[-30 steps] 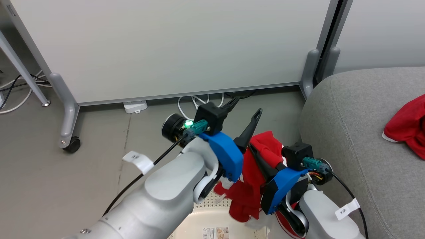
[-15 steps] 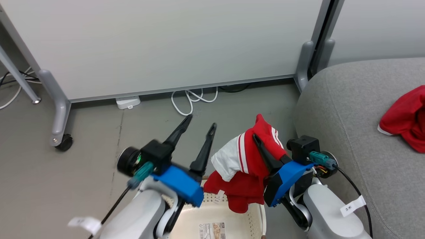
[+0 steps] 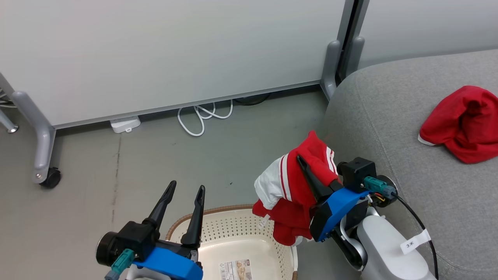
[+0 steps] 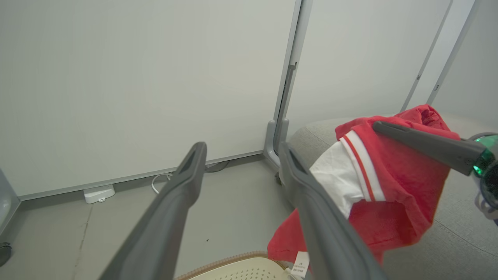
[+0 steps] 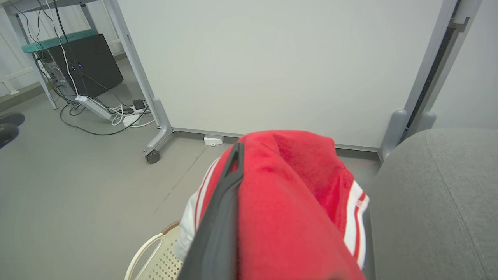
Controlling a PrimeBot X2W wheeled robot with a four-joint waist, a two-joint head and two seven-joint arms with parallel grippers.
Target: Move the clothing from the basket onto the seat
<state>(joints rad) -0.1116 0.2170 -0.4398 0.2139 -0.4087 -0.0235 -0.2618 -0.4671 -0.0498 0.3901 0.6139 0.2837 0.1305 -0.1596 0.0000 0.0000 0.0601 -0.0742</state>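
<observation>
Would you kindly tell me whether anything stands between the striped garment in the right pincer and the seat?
Nothing visible does: the right pincer holds the striped garment just beside the seat, whose near side is bare; the other red garment lies farther in.

The floor (image 3: pixel 85 163) is smooth and grey with one dark seam line. A pale partition panel (image 3: pixel 175 50) in a grey frame stands on it. The panel's left leg (image 3: pixel 42 151) ends in a black castor (image 3: pixel 50 178). A second panel (image 3: pixel 424 27) stands just beside it, with a dark gap between the posts. A white cable (image 3: pixel 198 116) lies looped under the panel's lower edge, near a white plug box (image 3: pixel 125 124). In the right wrist view, a dark cabinet (image 5: pixel 87 64) and a power strip (image 5: pixel 93 107) sit beyond the castor. Lighting is even.
</observation>
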